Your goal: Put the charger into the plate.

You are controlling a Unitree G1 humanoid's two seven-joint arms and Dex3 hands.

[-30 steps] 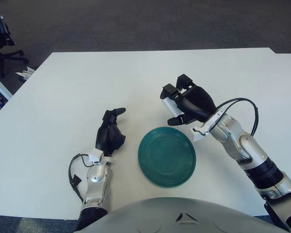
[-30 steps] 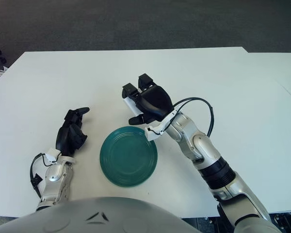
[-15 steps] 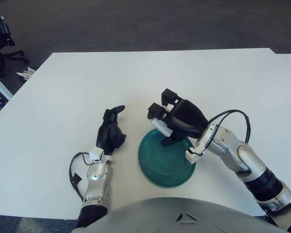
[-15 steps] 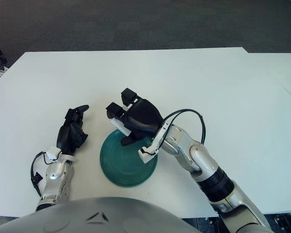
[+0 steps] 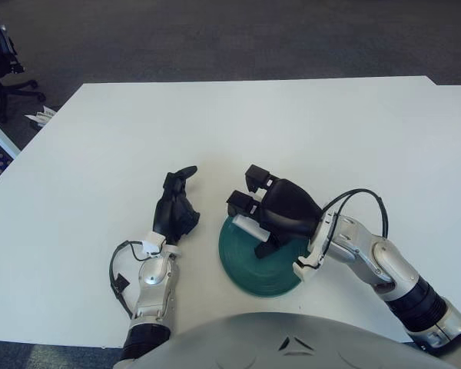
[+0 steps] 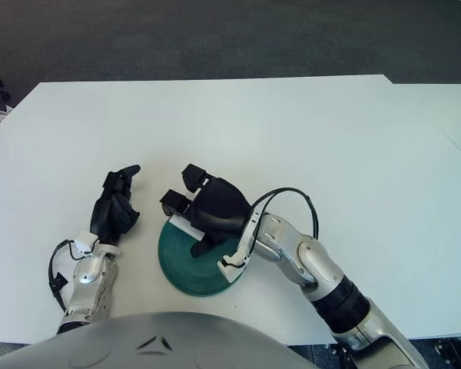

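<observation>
A round dark green plate (image 5: 280,278) lies on the white table near its front edge. My right hand (image 5: 270,211) is over the plate's back part, fingers curled around a small white charger (image 5: 248,227) that shows just under the fingers, low over the plate. Whether the charger touches the plate is hidden by the hand. The same hand (image 6: 207,209) and charger (image 6: 186,228) show in the right eye view. My left hand (image 5: 175,207) is held above the table left of the plate, fingers loosely curled and holding nothing.
The white table (image 5: 215,131) spreads wide behind and to both sides. A black office chair (image 5: 1,61) stands on the dark floor beyond the table's far left corner.
My right hand has carried the charger from behind the plate toward me and left, and lowered it over the plate. The left hand has not moved.
</observation>
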